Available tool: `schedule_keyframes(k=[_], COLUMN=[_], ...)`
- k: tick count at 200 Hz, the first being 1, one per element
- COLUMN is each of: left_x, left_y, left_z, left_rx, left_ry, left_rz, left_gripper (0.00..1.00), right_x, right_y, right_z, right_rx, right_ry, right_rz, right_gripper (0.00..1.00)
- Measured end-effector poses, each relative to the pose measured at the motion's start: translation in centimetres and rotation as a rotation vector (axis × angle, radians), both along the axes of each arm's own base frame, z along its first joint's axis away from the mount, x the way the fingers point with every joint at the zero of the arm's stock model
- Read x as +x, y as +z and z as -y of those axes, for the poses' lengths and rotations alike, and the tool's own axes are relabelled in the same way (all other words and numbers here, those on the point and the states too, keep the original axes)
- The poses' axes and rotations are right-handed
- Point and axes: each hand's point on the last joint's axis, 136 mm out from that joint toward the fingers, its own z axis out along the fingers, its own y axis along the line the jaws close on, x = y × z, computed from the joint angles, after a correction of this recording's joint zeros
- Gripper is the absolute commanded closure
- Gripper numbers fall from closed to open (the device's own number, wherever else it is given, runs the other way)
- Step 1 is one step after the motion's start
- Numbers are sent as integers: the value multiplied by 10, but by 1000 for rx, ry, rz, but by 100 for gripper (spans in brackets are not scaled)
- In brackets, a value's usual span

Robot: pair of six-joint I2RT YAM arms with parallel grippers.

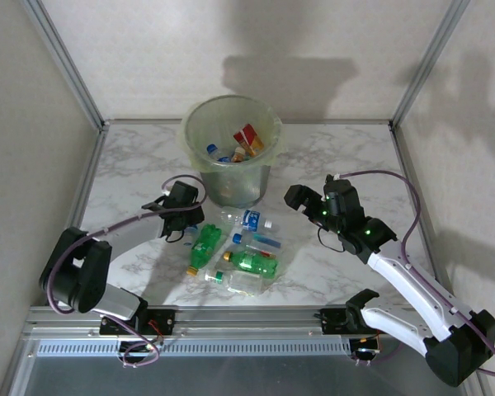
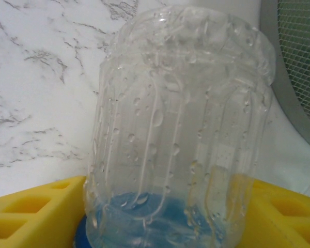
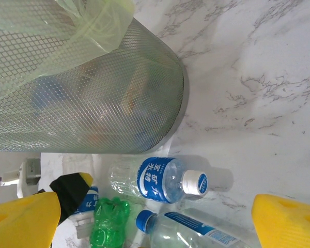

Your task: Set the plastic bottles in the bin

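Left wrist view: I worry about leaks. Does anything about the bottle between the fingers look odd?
The clear ribbed plastic bottle between the yellow fingers is beaded with clear droplets, so some liquid may remain inside. No puddle shows on the white marble table around it.

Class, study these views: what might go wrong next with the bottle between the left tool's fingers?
The clear bottle between the left tool's fingers looks thin and beaded with droplets, so it may slip or crumple. The bin stands just beside it, so a lift may knock its wall. The neighbouring green bottle may get nudged and roll.
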Motion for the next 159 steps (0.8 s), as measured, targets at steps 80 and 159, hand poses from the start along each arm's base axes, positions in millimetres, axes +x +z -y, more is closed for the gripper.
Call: schedule_keyframes(k=[80,159], left_x=[-18,16], left_y=[127,324], left_z=[-42,-29], left_rx=[-24,-184], left_ry=[113,120], left_rz=[236,577], left_gripper=[35,37], right_x=[1,3], right_y=[6,7], right_z=[0,-2], right_rx=[-3,-2], right_ry=[1,6], right_rz=[12,14], right_gripper=[5,5])
